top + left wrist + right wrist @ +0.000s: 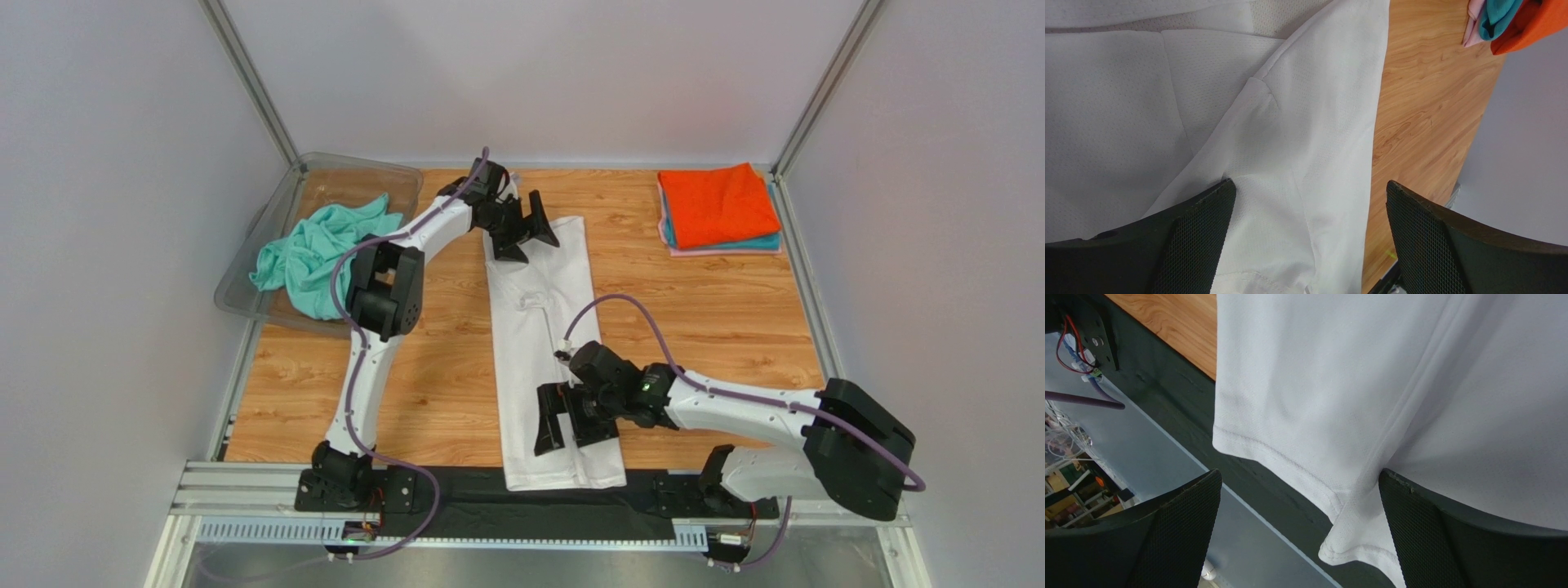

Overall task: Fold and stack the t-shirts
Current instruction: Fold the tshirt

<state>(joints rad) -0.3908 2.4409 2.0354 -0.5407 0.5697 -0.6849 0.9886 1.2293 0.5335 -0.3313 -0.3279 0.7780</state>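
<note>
Wooden table point(736, 331) bears white t-shirt point(530, 355) — long axis near-to-far, hem nearest.

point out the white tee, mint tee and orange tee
white tee point(525, 361): top external view, middle of the strip
mint tee point(301, 257): top external view, bunched middle
orange tee point(718, 202): top external view, flat top face

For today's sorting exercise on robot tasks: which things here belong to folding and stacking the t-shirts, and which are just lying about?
Belong: white t-shirt, mint-green t-shirt, folded stack of orange, teal and pink t-shirts.
Lying about: clear plastic tray, wooden table.
</note>
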